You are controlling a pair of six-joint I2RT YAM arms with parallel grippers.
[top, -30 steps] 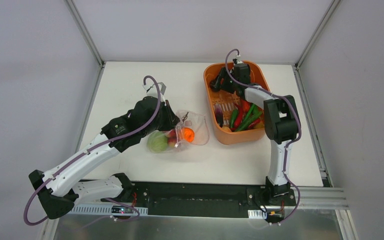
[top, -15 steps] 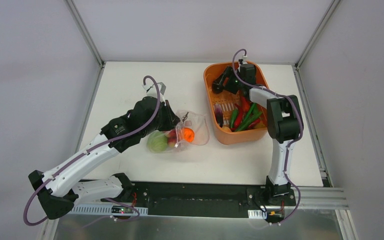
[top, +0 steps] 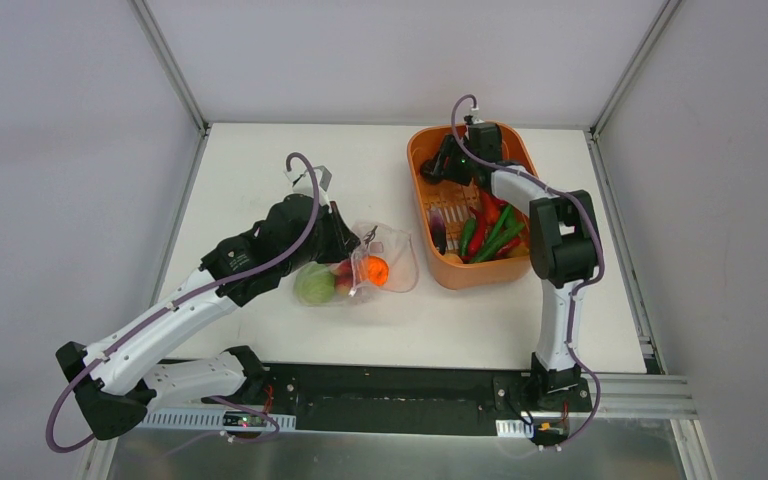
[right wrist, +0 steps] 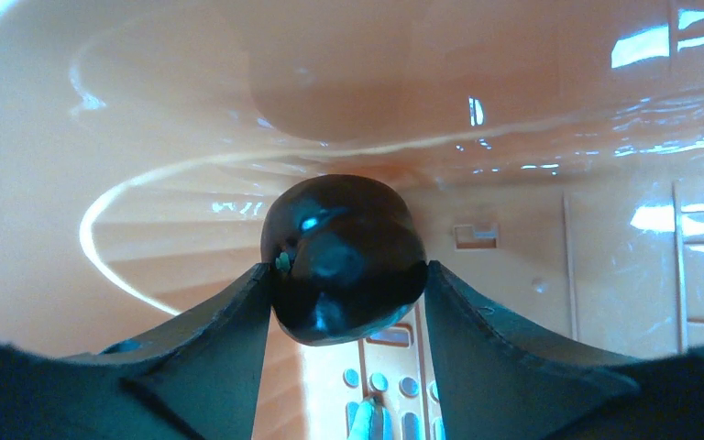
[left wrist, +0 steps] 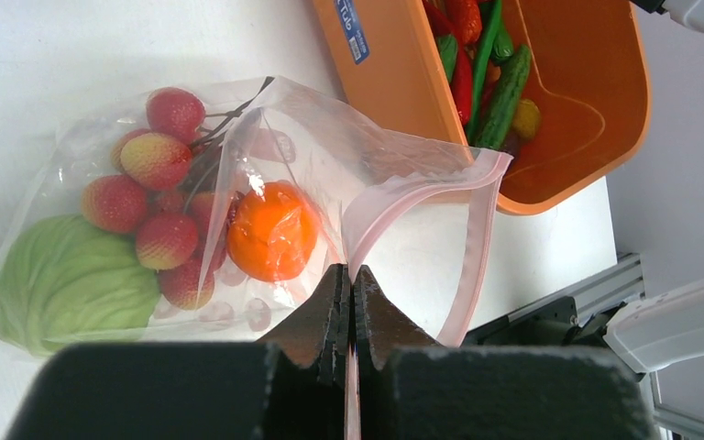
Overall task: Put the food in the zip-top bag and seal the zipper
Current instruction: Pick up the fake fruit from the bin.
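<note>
left tool (left wrist: 349,275): closed, pinching the near lip of the zip-top bag (left wrist: 403,174) at its mouth; a thin pink strip runs down between the fingers.
zip-top bag: held up at its mouth, straight ahead of the left tool. mouth gapes open on the tool's right-hand side in the wrist view, facing the orange tub (left wrist: 596,101).
zipper (left wrist: 478,238): unsealed, the two pink lips stand well apart, far lip arcing ahead of the left tool.
food in bag: orange fruit (left wrist: 270,229) just ahead of the left tool's tips, red-yellow fruits (left wrist: 156,160) clustered beyond and to its left, light green piece (left wrist: 64,280) farthest left at the bag's closed end.
right tool (right wrist: 344,275): inside the tub's far end, one finger pressed on each side of a dark purple piece (right wrist: 344,247), gripping it.
dark purple piece: sits between the right tool's fingers with the tub floor behind it. can't tell if it's lifted off the floor.
orange tub: ahead-right of the left tool, just beside the bag's mouth.
food in tub: red and green peppers (top: 490,228) piled at the near end, behind the right tool.
</note>
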